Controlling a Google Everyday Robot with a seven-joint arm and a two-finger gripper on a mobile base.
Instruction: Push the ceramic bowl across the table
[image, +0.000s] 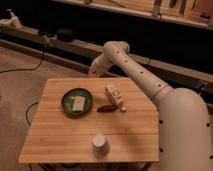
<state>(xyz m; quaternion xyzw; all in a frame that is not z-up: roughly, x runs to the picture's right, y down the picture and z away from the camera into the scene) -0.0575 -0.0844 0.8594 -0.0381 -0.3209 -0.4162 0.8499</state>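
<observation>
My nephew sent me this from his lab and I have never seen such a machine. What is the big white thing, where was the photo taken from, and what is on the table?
The big white shape is a robot's jointed arm. At the arm's end is a two-fingered claw, hanging near the far edge of the table, shut, with nothing in it that I can see. There is one camera, looking down on the table from beside the robot; where it is mounted I cannot tell. On the table: a dark green ceramic bowl with a pale rectangular piece in it, beside it a small white packet and a reddish-brown object, and near the front edge a small white cup. The claw touches none of them.
</observation>
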